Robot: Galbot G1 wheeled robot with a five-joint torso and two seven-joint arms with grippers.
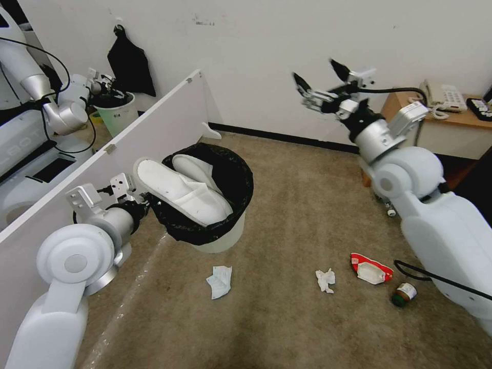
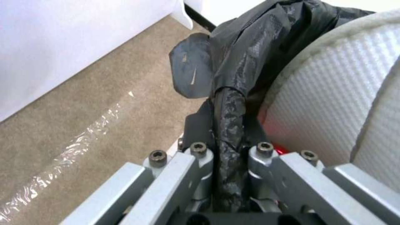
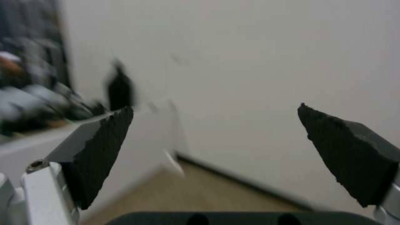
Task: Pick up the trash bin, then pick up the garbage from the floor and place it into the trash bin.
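Note:
The trash bin (image 1: 225,233), white with a black bag over its rim, hangs at my left side above the carpet. My left gripper (image 1: 146,201) is shut on its near rim; in the left wrist view the left gripper (image 2: 228,131) clamps the bag-covered rim (image 2: 233,78). Two white slippers (image 1: 179,190) lie in the bin, one sticking out over the rim. On the floor lie a face mask (image 1: 219,281), a crumpled tissue (image 1: 325,280), a red-white wrapper (image 1: 370,268) and a green-labelled bottle (image 1: 404,294). My right gripper (image 1: 320,77) is raised high near the wall, open and holding nothing, its black pads (image 3: 100,147) wide apart.
A white partition board (image 1: 154,128) runs along my left. Behind it stands a white-greenish bucket (image 1: 117,114). A wooden desk (image 1: 461,128) at the right back carries a telephone (image 1: 443,97) and a black remote (image 1: 479,107). A black bag (image 1: 130,61) hangs on the wall.

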